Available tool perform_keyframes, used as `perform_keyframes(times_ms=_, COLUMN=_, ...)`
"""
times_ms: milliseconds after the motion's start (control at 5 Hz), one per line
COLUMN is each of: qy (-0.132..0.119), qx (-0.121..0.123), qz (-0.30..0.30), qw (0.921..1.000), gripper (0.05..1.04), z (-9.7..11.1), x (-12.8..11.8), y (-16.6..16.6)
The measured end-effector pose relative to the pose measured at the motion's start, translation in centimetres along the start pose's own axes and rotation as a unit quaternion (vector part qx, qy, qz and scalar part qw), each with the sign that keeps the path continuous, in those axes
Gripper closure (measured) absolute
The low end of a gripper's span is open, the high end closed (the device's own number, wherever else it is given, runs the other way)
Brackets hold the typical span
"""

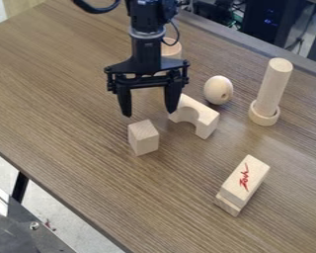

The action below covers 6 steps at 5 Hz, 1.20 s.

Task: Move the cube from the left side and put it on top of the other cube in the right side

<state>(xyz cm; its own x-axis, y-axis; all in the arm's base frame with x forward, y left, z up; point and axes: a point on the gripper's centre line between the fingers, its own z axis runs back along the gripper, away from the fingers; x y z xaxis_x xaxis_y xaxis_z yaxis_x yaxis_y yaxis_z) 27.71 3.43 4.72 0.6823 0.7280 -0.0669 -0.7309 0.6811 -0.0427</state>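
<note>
Well, my pincer [148, 113] hangs straight down, spread and empty, near the square-edged cube [143, 139]. Streaky grain lines the bench [55, 74].

The arm [146, 24] gets chopped off at the top edge, and the gripper [149, 113] blocks part of a wooden cylinder [173, 50] up top. Bottom block [227, 204] under the red-marked block [254, 170], lower right, is mostly covered.

Qty, as I see it: 3 blks tot., i.e. 1 cube-ish blk [143, 138], 1 red-marked blk [245, 180], 1 plain blk [228, 203]; 1 arch [203, 118], 1 ball [218, 90], 1 tall cyl. [275, 86], 1 ring [263, 117], 1 part-hidden round pc. [172, 49]
</note>
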Motion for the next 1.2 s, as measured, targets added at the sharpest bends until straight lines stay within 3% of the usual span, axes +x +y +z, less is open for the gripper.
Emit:
perform_keyframes(times_ms=600, qy=0.075, qx=0.032, qz=0.014, qw=0.9966, gripper=0.083, z=-1.0, x=-1.7, y=0.6)
perform_keyframes(times_ms=800, qy=0.094, qx=0.032, qz=0.031, qw=0.9946, gripper=0.083, z=-0.9, x=-1.9, y=1.0)
perform_keyframes(times_ms=1000, qy=0.11, qx=0.041, qz=0.05, qw=0.9918, gripper=0.133, z=-1.2, x=-2.1, y=1.4)
perform_keyframes(times_ms=1200, qy=0.105, qx=0.039, qz=0.06, qw=0.9919, gripper=0.424, z=-1.2, x=-2.0, y=1.4)
